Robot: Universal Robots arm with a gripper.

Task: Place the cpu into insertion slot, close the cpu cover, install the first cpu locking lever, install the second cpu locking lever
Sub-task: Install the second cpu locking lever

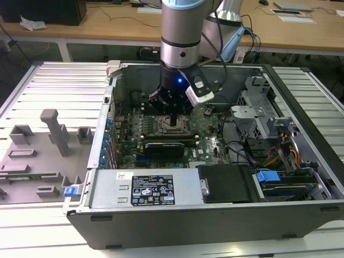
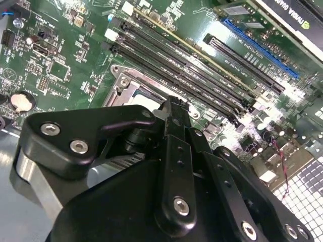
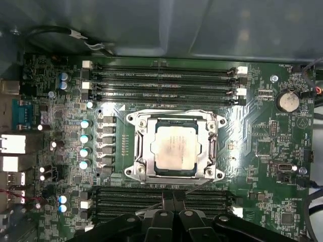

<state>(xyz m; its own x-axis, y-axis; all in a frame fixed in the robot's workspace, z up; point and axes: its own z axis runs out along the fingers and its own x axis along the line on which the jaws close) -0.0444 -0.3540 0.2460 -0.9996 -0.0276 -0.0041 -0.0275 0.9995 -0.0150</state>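
In the first wrist view the cpu [image 3: 175, 147] lies flat in the insertion slot [image 3: 143, 177], its pale metal top showing through the window of the cpu cover [image 3: 174, 114]. The cover is down over it. My gripper [image 3: 173, 197] is at the socket's edge, on the side of the nearer memory slots, with its two black fingers pressed together. A thin metal lever rod [image 3: 194, 186] slants past the fingertips. In the exterior view the gripper [image 1: 173, 118] hangs straight down over the socket [image 1: 164, 127] inside the open computer case. The second wrist view looks from behind the gripper [image 2: 174, 105] to the cover's corner [image 2: 122, 82].
Long black memory slots [image 3: 161, 83] run on both sides of the socket. A coin battery [image 3: 286, 101] and blue-topped capacitors [image 3: 86, 143] stand on the green board. The case walls [image 1: 103, 134], power supply [image 1: 145, 188] and drive cage [image 1: 258, 107] hem the arm in. A grey fixture [image 1: 54, 131] lies outside.
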